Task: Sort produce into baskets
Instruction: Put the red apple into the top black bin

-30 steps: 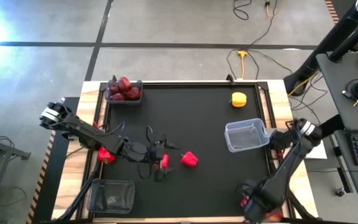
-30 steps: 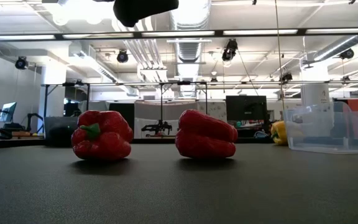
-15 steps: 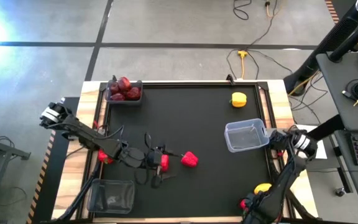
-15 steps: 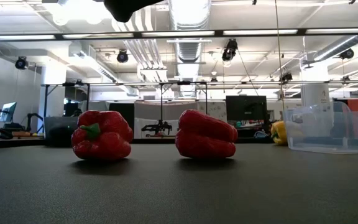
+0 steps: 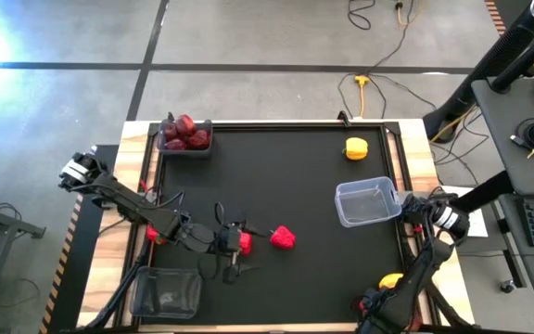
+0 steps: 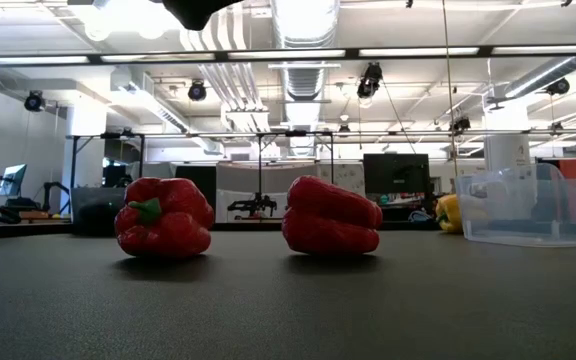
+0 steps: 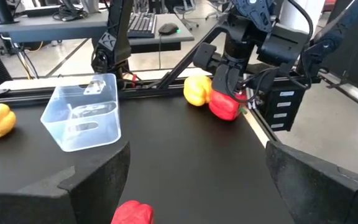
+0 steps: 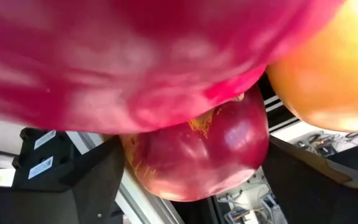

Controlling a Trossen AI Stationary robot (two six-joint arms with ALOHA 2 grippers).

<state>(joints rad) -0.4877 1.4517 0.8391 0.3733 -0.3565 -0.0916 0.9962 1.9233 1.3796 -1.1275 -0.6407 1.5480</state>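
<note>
Two red peppers (image 6: 163,217) (image 6: 330,217) rest on the black table near its middle. My left gripper (image 5: 233,247) hovers open well above the left one (image 5: 244,243), touching nothing. Maroon fruit fill the far-left basket (image 5: 185,136). A clear basket (image 5: 367,202) and a grey basket (image 5: 165,290) show nothing inside. One yellow pepper (image 5: 356,148) lies far right. At the near right corner my right gripper (image 7: 229,84) stands open over a red pepper (image 7: 224,104), a yellow pepper (image 7: 196,90) and a maroon fruit (image 8: 197,149). My right gripper comes slanting down from above with its fingers (image 8: 79,186) on either side of the maroon fruit at the near right corner. That fruit shows in the wrist view, and I cannot tell whether the fingers touch it.
The right arm's base and cables (image 7: 278,93) stand just behind the corner pile. A raised black rail (image 5: 415,167) borders the black table. Open table lies between the middle peppers and the clear basket.
My right gripper has come down and tipped steeper toward the pile at the near right corner, uncovering the yellow pepper there in the high view. My left gripper has swung a little toward the table's near edge, staying open. No produce has moved.
</note>
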